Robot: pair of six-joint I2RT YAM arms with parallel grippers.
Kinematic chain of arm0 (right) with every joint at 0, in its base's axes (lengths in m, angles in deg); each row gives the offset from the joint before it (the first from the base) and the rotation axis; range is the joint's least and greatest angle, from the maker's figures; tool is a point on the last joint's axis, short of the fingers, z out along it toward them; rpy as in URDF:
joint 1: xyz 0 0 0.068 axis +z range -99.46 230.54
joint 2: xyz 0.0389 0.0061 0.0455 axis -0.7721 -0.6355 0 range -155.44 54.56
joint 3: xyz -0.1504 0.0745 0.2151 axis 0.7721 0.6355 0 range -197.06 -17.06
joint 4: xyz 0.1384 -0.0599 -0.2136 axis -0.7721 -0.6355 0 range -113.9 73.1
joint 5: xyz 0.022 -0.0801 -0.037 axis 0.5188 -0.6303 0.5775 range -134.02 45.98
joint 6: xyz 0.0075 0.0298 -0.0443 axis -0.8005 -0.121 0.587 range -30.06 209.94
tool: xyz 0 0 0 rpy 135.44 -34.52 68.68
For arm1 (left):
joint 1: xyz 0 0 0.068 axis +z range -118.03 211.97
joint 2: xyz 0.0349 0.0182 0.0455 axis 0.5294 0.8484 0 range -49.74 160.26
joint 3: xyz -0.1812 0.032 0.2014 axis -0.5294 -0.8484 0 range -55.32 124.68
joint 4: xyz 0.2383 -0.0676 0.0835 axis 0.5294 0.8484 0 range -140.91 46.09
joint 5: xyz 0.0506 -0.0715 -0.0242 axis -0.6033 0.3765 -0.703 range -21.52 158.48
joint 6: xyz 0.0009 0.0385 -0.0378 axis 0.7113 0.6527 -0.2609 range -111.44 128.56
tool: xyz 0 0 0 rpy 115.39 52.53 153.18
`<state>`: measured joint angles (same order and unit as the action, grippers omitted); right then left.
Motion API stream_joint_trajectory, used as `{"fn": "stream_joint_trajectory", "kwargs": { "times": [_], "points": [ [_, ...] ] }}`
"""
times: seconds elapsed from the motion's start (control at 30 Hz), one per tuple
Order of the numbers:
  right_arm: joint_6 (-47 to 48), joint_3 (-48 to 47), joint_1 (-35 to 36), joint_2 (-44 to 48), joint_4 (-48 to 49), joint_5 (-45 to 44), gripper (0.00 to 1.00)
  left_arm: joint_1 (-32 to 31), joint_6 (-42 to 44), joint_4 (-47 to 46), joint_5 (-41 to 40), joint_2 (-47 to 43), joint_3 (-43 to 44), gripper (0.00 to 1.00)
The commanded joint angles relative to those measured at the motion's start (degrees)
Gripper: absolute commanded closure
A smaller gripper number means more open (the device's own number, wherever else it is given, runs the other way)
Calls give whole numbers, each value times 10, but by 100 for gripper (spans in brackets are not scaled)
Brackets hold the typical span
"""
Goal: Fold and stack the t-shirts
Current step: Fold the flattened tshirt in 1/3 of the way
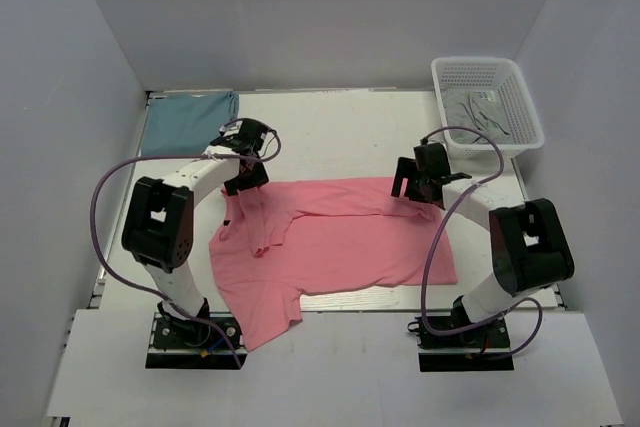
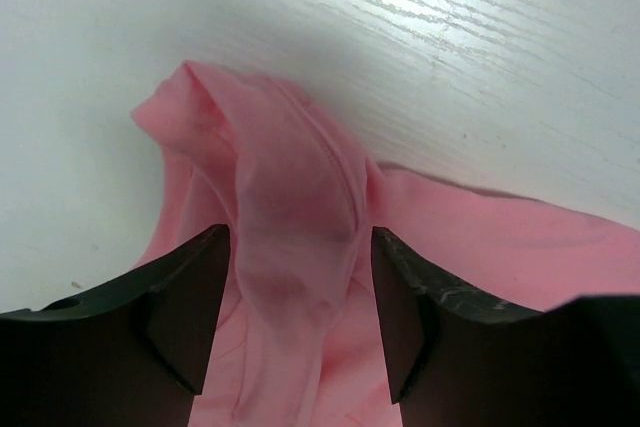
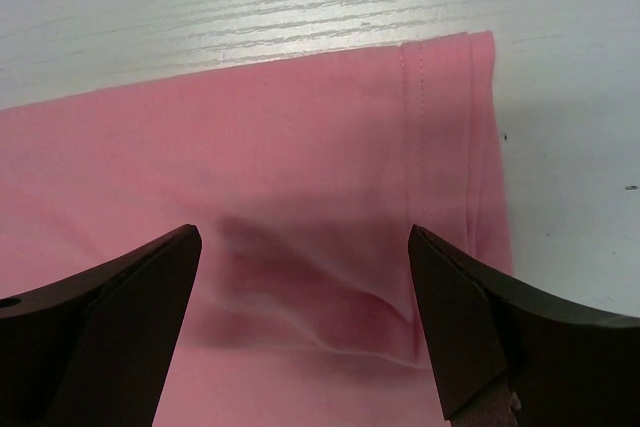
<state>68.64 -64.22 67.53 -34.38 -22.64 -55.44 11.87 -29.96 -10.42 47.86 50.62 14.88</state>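
The salmon pink t-shirt [image 1: 340,242] lies spread across the middle of the table, one sleeve hanging over the near left edge. The dusty teal-blue t-shirt [image 1: 185,119] lies folded at the far left corner. My left gripper [image 1: 245,185] is low over the pink shirt's far left corner. In the left wrist view it [image 2: 300,317] is open, with a raised ridge of pink cloth [image 2: 290,197] standing between the jaws. My right gripper [image 1: 412,190] is over the shirt's far right edge. It [image 3: 305,317] is open above a small wrinkle in the pink cloth [image 3: 300,147], near the hemmed edge.
A white plastic basket [image 1: 530,137] with grey items inside stands at the far right corner. White walls enclose the white table [image 1: 340,127] on the left, back and right. The arms' purple cables loop beside each arm.
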Motion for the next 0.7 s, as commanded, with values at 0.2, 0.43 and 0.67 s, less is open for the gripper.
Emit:
{"fn": "stream_joint_trajectory", "kwargs": {
  "times": [0.2,0.43,0.67],
  "points": [
    [-21,-20,-3,-37,31,-2,10,-3,18,13,-28,55,40,53],
    [-34,-4,-5,-40,28,-29,10,11,-16,35,-98,10,29,100],
    [-55,2,-16,-39,6,-63,10,23,20,-44,-78,-71,-40,98]
  ]
}}
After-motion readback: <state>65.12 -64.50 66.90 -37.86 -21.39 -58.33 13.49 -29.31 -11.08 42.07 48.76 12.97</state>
